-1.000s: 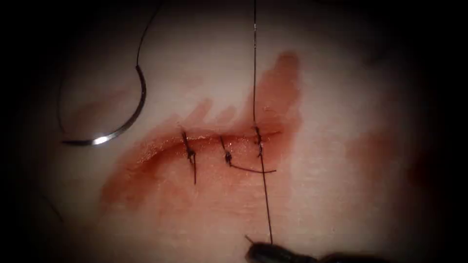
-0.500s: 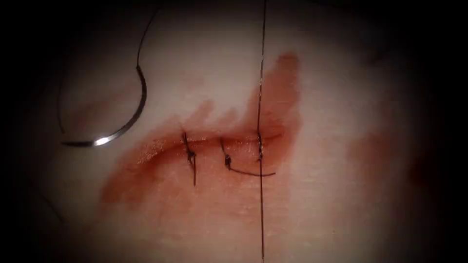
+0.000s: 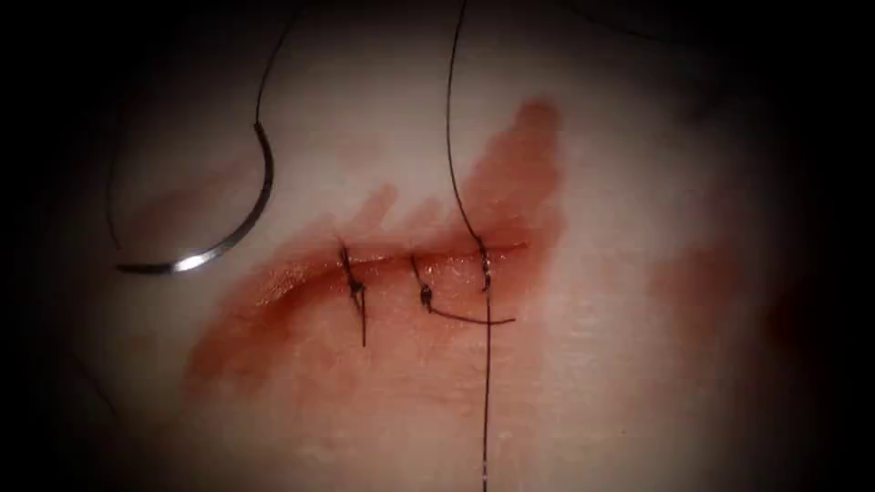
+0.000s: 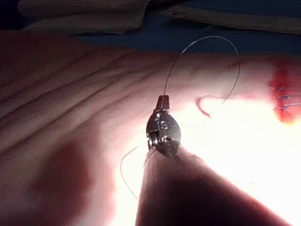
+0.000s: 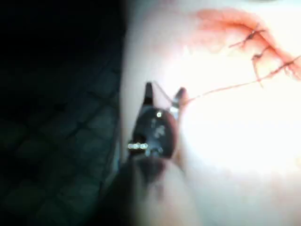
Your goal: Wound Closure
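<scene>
Cut off by the upper and lower edges of the endoscope view: the thread [image 3: 486,383] on both sides of the rightmost stitch [image 3: 484,271], neither far end traceable there. Fading into the dark border, left of the cut [image 3: 401,260]: one end of the needle [image 3: 248,221]. Too small to read: the turns of the knots. Blurred in the right wrist view: the right tool [image 5: 164,92], jaws apart, contact with the thread beside one jaw impossible to tell. Cropped by the edge in the left wrist view: the shaft behind the left tool [image 4: 162,99]

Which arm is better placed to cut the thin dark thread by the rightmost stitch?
Probably right: the right tool has open jaws, the thin dark thread running to them; the left tool is shut on thread.
</scene>
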Controlling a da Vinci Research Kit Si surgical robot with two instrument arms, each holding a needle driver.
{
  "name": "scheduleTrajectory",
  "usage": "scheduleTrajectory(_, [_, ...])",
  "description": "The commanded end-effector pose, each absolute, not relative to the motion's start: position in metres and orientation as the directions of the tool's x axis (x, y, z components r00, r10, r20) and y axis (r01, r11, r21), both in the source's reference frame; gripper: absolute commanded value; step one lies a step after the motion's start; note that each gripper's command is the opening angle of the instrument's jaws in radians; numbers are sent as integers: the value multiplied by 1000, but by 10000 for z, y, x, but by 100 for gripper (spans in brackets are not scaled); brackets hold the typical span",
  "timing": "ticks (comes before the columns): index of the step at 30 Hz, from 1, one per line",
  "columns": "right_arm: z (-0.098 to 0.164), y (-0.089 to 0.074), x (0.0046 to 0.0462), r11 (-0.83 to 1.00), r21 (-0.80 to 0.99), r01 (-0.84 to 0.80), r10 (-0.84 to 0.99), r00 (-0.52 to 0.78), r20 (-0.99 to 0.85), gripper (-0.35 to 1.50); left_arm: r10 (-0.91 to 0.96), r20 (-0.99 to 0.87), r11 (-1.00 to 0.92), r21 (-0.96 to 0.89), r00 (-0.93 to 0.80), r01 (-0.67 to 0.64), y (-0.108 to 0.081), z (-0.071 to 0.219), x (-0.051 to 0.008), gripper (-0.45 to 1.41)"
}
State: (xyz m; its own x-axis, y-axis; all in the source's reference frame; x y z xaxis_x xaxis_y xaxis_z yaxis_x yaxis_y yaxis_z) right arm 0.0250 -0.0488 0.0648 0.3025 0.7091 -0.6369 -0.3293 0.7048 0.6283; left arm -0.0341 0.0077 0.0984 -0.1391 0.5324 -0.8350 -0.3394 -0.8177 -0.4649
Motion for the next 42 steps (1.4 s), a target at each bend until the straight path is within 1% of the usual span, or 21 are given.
scheduleTrajectory(1, [645,-490,250,704,638,-312,711,308,-633,123,530,-838,-819,-467,-129,-335,75,984,-344,-45])
scheduleTrajectory(3, [635,-483,242,708,652,-272,706,322,-631,136,531,-840,-817,-472,-113,-330,64,977,-345,-45])
scheduleTrajectory(7, [619,-467,220,713,671,-203,693,344,-633,133,532,-842,-817,-482,-92,-317,53,967,-349,-45])
scheduleTrajectory(9, [613,-455,210,720,664,-202,687,345,-639,131,529,-844,-819,-482,-87,-312,48,961,-350,-45])
scheduleTrajectory(10, [609,-438,201,730,646,-221,679,341,-650,116,531,-844,-817,-487,-76,-310,45,955,-350,-45])
scheduleTrajectory(12, [610,-413,196,743,624,-243,668,339,-663,106,527,-848,-818,-489,-55,-303,40,941,-347,-45])
scheduleTrajectory(14, [613,-397,192,742,624,-245,669,336,-663,104,520,-853,-823,-485,-49,-296,38,927,-344,-45])
scheduleTrajectory(17, [621,-379,191,738,627,-250,674,314,-668,104,517,-855,-824,-486,-36,-289,35,908,-340,-45])
scheduleTrajectory(21, [639,-355,200,734,624,-269,679,292,-673,104,526,-851,-817,-502,-7,-284,26,886,-338,-45])
scheduleTrajectory(25, [654,-337,219,734,636,-238,678,299,-671,96,525,-851,-820,-504,-6,-271,9,873,-336,-45])
scheduleTrajectory(28, [663,-323,245,746,630,-215,664,309,-681,76,568,-823,-789,-545,5,-283,-9,865,-332,-45])
scheduleTrajectory(31, [668,-316,267,746,635,-200,663,304,-684,49,583,-813,-772,-556,7,-309,-21,859,-325,-45])
scheduleTrajectory(32, [670,-315,274,747,635,-199,663,305,-684,34,583,-813,-769,-554,5,-319,-25,857,-323,-45])
scheduleTrajectory(34, [676,-312,289,749,632,-198,660,301,-688,-3,588,-809,-761,-555,5,-337,-33,853,-319,-45])
scheduleTrajectory(36, [685,-310,305,758,624,-192,650,298,-699,-30,592,-806,-754,-556,6,-350,-40,851,-318,-45])
scheduleTrajectory(37, [689,-309,311,756,626,-192,652,295,-698,-35,592,-806,-752,-554,5,-358,-43,849,-317,-45])
scheduleTrajectory(42, [712,-305,336,763,614,-200,646,266,-716,-35,593,-805,-743,-549,4,-383,-59,841,-319,-45])
